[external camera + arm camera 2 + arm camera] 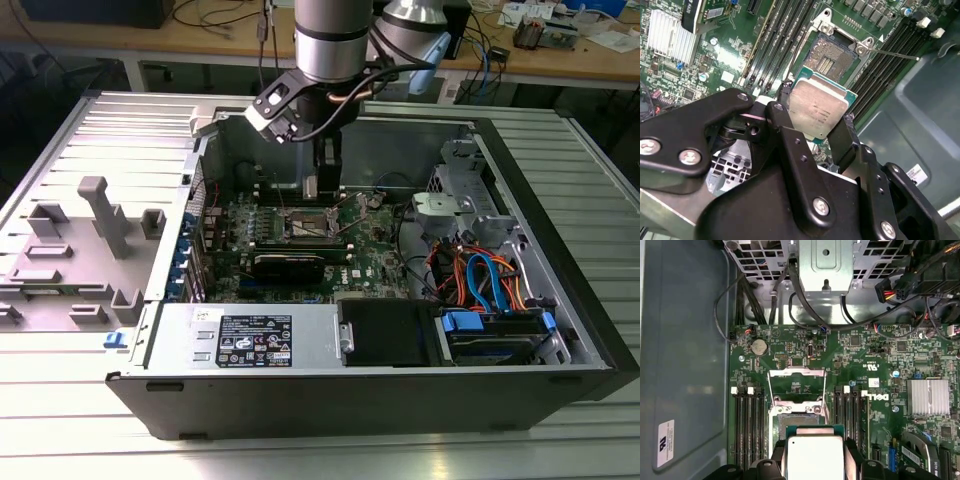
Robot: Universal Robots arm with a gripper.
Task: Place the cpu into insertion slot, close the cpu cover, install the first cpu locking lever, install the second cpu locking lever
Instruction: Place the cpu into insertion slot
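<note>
In the first wrist view, the cpu (815, 457) is cut off by the picture's edge, and the part of the insertion slot (799, 419) nearest it is covered by it. In the second wrist view, two cpu edges are hidden under the fingers (786, 131) of the gripper (812, 119).

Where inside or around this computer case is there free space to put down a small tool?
Free: the ribbed table on the exterior view's right of the case, and the bare metal panel bordering the green board. Crowded: the corner of orange and blue cables, and the insertion slot, over which the gripper holds the cpu.
</note>
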